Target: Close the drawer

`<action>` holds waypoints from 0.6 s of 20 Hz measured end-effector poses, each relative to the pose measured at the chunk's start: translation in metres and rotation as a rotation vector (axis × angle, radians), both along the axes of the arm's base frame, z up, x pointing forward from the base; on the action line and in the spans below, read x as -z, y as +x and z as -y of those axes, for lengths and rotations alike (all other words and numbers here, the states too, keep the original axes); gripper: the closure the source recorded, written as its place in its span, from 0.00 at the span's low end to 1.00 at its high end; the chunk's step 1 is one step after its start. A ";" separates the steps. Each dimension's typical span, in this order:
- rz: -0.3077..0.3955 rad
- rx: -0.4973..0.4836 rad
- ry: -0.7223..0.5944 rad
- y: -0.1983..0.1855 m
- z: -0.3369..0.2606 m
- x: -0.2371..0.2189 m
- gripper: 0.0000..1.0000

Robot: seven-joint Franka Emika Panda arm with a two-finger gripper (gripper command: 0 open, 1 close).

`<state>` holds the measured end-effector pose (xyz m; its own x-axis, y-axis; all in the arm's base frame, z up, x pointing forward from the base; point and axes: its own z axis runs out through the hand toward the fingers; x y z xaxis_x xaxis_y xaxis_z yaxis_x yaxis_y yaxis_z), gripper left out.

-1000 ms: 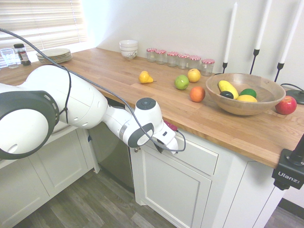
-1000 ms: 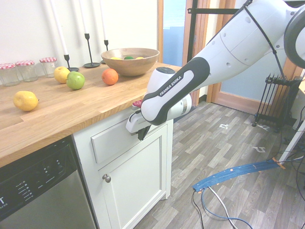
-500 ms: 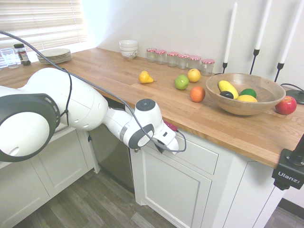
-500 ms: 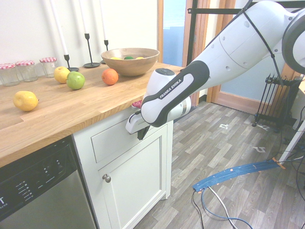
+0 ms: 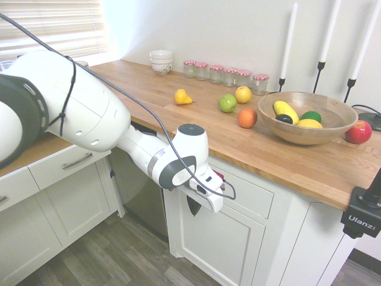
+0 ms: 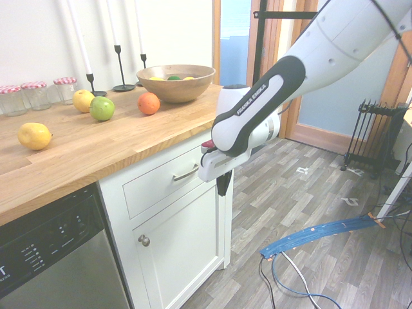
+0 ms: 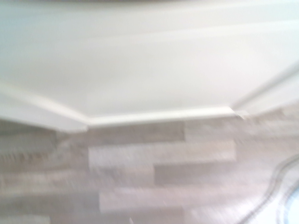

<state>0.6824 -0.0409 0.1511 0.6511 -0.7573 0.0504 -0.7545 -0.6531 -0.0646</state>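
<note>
The drawer (image 6: 168, 182) sits just under the wooden counter, its white panelled front looking flush with the cabinet and its silver bar handle (image 6: 185, 172) in plain sight. In the first exterior view part of the drawer front (image 5: 251, 192) shows past the arm. My gripper (image 6: 223, 187) hangs in front of the drawer's end nearer the doorway, a little out from it, with its dark fingers pointing down at the floor and shut on nothing. It shows again as my gripper (image 5: 194, 206) before the cabinet door. The wrist view is a blur of white panel and floorboards.
A cabinet door (image 6: 183, 244) with a round knob (image 6: 144, 240) is below the drawer, and a dishwasher (image 6: 48, 257) stands beside it. On the counter (image 5: 178, 119) lie fruit, jars, candlesticks and a wooden bowl (image 5: 306, 119). A smaller white drawer (image 5: 65, 164) is in the neighbouring cabinet.
My gripper has come off the drawer front, moving away from it, so the handle now shows. The arm's upper part has lifted, uncovering the neighbouring cabinet's drawers.
</note>
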 end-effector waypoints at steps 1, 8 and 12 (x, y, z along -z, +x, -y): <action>-0.011 -0.007 -0.004 -0.008 0.005 -0.013 1.00; -0.033 -0.043 0.008 -0.085 0.038 -0.088 1.00; -0.030 -0.045 0.024 -0.138 0.053 -0.121 1.00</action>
<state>0.5443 -0.0942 0.2718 0.6852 -0.7283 0.0127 -0.7266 -0.6846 -0.0588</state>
